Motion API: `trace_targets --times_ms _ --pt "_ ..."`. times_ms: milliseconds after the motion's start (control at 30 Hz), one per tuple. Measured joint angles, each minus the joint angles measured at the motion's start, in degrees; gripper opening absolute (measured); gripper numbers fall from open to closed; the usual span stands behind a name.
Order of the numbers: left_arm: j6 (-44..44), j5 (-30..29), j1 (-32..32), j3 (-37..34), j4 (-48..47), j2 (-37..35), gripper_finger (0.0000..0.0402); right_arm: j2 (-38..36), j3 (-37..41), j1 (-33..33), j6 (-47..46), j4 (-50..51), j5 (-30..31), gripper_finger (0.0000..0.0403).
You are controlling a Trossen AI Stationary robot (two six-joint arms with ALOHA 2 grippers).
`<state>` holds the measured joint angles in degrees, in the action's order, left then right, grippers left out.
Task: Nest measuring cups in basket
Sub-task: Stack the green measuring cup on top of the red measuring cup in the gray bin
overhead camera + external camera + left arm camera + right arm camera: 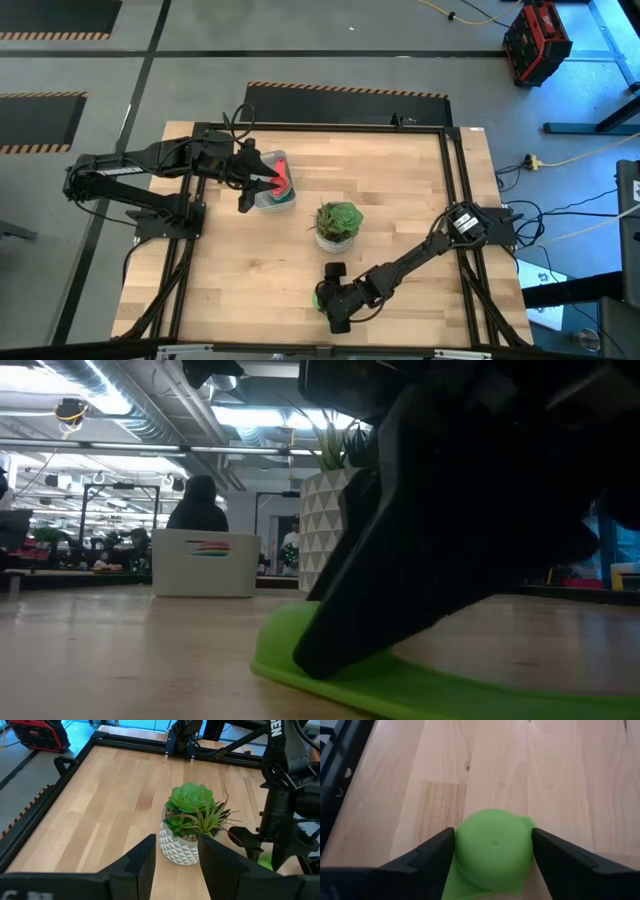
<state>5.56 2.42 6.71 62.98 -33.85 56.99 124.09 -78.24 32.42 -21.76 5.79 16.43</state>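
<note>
Table: we see a pale wood table (pixel 250 270) with a dark frame round its edges; both arms reach in over it.

Right gripper: we find the right gripper (pixel 492 851) low at the near edge of the table, in front of the plant pot. Its two fingers stand either side of the bowl of the green cup (pixel 492 847), one against each flank. In the right wrist view the finger edges meet the cup's sides, so we log the fingers as closed onto the cup, fairly wide because the bowl is wide.

Green cup: bowl down on the wood. In the low view its flat green edge (pixel 400 685) lies on the table surface under the dark gripper body, so we note it as not lifted.

Left gripper: the left gripper (pixel 247 183) sits over the basket (pixel 283 195) toward the far left of the table. In the left wrist view its fingers (pixel 142 862) stand parted with a clear gap and nothing between them.

Basket: a pale bin, with a red cup (pixel 284 180) showing inside it. We cannot tell what else lies in it; the arm covers part.

Plant pot: a white patterned pot with a green plant (pixel 192 822) stands mid-table, between the basket and the right gripper, apart from both.

Room: a person in dark clothing (pixel 200 505) is seen beyond the basket in the low view.
</note>
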Motion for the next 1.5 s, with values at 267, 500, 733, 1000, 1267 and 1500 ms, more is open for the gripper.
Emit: trace_targets --times_ms 267,500,733,1000,1267,1500 --pt "0.0 0.0 0.0 0.0 0.0 0.0 0.0139 0.0 0.0 0.0 0.0 0.0 0.0 0.0262" --pt "0.0 0.0 0.0 0.0 0.0 0.0 0.0139 0.0 0.0 0.0 -0.2 0.0 0.0 0.0262" --pt "0.0 0.0 0.0 0.0 0.0 0.0 0.0139 0.0 0.0 0.0 -0.2 -0.1 0.0 0.0261" --pt "0.0 0.0 0.0 0.0 0.0 0.0 0.0139 0.0 0.0 0.0 -0.4 -0.3 0.0 0.0261" --pt "0.0 0.0 0.0 0.0 0.0 0.0 0.0139 0.0 -3.5 0.0 1.1 2.1 0.1 0.0261" --pt "0.0 0.0 0.0 0.0 0.0 0.0 0.0139 0.0 -9.6 0.0 4.7 10.3 3.6 0.0261"
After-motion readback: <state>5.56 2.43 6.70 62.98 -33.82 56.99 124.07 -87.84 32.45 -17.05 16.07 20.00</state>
